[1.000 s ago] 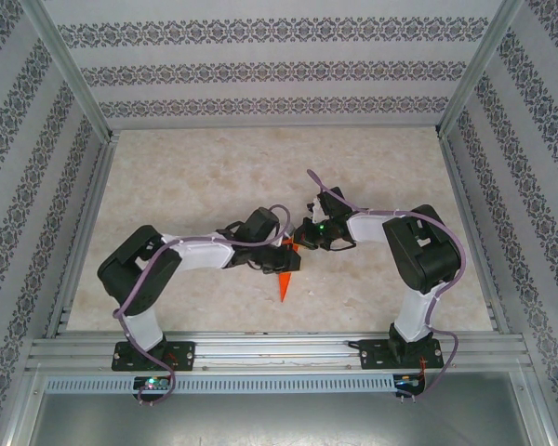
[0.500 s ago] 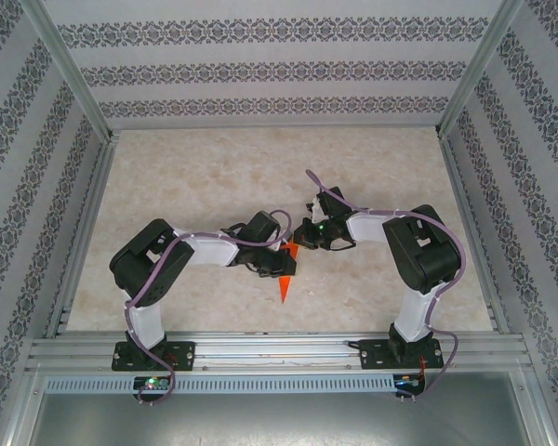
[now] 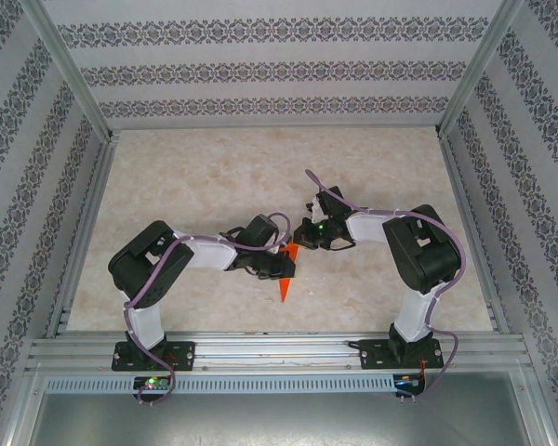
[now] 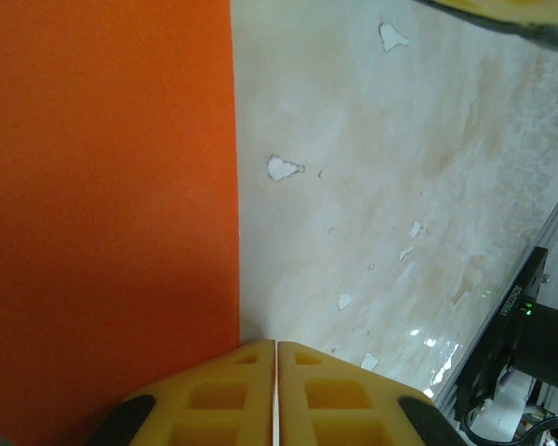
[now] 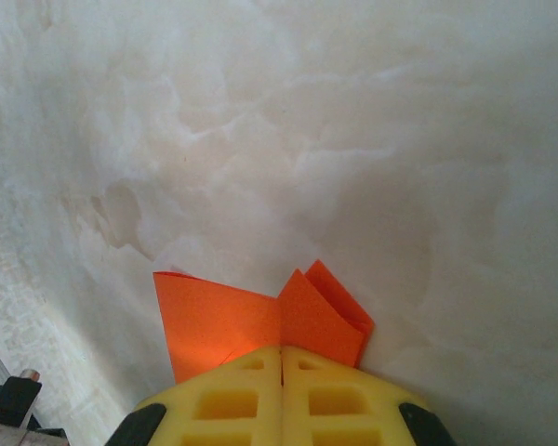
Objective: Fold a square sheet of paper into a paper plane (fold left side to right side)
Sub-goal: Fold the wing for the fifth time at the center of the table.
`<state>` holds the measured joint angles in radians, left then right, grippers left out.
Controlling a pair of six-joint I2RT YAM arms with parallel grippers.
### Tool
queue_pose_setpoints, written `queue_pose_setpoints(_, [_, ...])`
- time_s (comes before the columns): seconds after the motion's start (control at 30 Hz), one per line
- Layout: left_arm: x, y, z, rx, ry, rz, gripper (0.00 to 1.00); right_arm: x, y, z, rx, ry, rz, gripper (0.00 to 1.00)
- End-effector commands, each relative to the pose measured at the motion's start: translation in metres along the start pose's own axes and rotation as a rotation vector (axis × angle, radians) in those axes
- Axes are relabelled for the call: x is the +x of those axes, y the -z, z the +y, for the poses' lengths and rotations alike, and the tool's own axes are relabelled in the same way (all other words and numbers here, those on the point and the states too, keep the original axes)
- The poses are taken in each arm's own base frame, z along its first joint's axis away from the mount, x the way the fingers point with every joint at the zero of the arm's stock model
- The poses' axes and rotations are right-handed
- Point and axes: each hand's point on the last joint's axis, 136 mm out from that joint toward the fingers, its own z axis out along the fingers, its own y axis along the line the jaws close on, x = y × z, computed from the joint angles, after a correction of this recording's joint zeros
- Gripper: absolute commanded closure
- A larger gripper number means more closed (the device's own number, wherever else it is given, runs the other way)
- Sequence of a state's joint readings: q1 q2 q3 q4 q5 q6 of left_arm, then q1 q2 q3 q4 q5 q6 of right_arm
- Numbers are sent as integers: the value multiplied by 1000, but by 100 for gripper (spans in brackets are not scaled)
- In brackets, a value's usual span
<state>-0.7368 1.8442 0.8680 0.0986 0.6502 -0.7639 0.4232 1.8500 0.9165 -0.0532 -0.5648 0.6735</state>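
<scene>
From above, the paper plane [image 3: 284,283] lies on the desk [image 3: 214,177] about midway between its left and right edges and nearer the near edge than the far one, with its sharp tip towards the arm bases. The left gripper [image 3: 281,267] sits over its wider part and the right gripper [image 3: 302,242] over its far end, so most of the paper is covered.

In the left wrist view the jaws of the left gripper [image 4: 276,358] are nearly closed, with a thin gap between them. They rest at the straight edge where the orange paper [image 4: 102,214] meets the bare desk [image 4: 381,186]. Nothing visible is pinched between them.

In the right wrist view the right gripper [image 5: 281,358] is fully closed. Its tips sit on the paper plane [image 5: 251,316], whose two flaps lift slightly off the desk [image 5: 307,139].

The paper looks very light and thin. It will probably slide on the smooth top and spring open at the creases, and it will crumple if pinched hard. It is best pinned flat with one closed fingertip while the other lifts a free left edge near a corner
</scene>
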Motion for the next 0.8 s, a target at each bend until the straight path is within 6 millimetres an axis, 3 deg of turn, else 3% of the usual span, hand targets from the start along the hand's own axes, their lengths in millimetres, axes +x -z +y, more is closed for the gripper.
queue_pose_setpoints(0.0, [39,-7,14,-54,47,92,90,25,-9,-55,205,-73,64,100])
queue_pose_setpoints(0.77, [94,-16,4,-50,86,123,90,26,-9,-61,217,-86,68,100])
